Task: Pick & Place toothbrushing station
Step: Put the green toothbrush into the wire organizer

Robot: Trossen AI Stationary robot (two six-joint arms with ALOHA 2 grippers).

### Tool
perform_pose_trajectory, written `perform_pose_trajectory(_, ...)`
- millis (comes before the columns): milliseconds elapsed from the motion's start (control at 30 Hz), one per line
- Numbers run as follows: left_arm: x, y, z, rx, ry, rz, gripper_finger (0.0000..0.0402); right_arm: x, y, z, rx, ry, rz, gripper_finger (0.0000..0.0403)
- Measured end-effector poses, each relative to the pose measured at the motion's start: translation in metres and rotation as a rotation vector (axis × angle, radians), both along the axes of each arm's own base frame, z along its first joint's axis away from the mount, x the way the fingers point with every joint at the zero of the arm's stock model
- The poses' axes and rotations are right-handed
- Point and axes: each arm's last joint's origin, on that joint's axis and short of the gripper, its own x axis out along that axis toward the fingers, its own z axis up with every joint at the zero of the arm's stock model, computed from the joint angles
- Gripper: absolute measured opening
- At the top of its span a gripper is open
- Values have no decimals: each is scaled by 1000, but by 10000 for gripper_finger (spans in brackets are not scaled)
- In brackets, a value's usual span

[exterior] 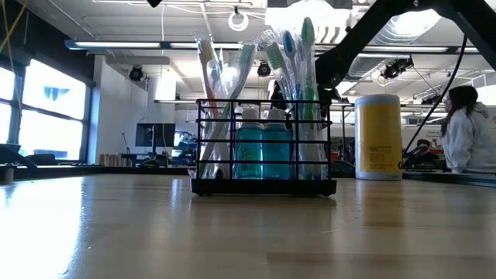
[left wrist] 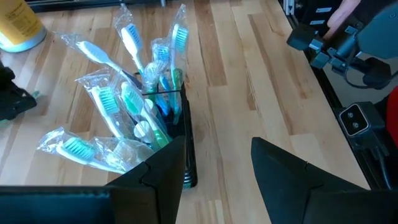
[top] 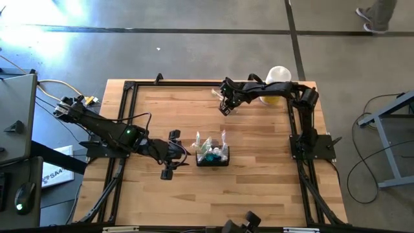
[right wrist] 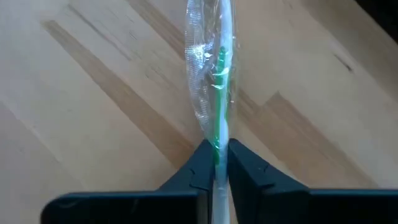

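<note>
The toothbrushing station (top: 212,156), a small black wire-mesh caddy, stands on the table's middle, stuffed with wrapped toothbrushes (left wrist: 127,93) and teal bottles (exterior: 262,151). My left gripper (top: 176,155) hangs open just left of it; in the left wrist view the caddy (left wrist: 180,130) stands beside one finger, untouched. My right gripper (top: 226,107) is at the table's far side, shut on a single wrapped toothbrush (right wrist: 214,74) with a white and green handle. My right gripper pinches the wrapped toothbrush's handle (right wrist: 216,149) between its two fingers, through the clear wrapper. The fingers come steeply from above. The brush runs straight out ahead of them over the wood; whether it rests on the table or is lifted I cannot tell.
A yellow cylinder with a white cap (top: 277,85) stands at the far right, close behind my right arm. A black frame (top: 129,87) borders the wooden top. Bare wood lies in front of the caddy. A person (exterior: 467,128) stands beyond the table.
</note>
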Motion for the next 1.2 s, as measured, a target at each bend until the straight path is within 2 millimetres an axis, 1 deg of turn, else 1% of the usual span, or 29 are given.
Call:
perform_pose_trajectory(67,0,0,0,-3,3,2,177,-2,2,-1,6,29,-18,23)
perform_pose_trajectory(300,0,0,-1,-23,11,17,177,-12,18,-3,-11,237,-49,17)
perform_pose_trajectory(433,1,0,-6,-36,31,32,177,-13,37,1,-65,354,-13,17)
perform_pose_trajectory(567,1,-1,-20,-41,47,37,177,-13,62,13,-114,414,10,15)
perform_pose_trajectory(700,1,-1,-30,-41,63,43,177,-12,85,42,-184,384,19,15)
perform_pose_trajectory(867,3,-1,-30,-51,37,41,177,-16,115,76,-309,331,19,15)
perform_pose_trajectory(1033,3,-1,-30,-59,30,45,177,-33,150,118,-446,245,-2,15)
perform_pose_trajectory(1200,5,-2,-27,-72,-2,45,177,-59,191,155,-549,105,-8,15)
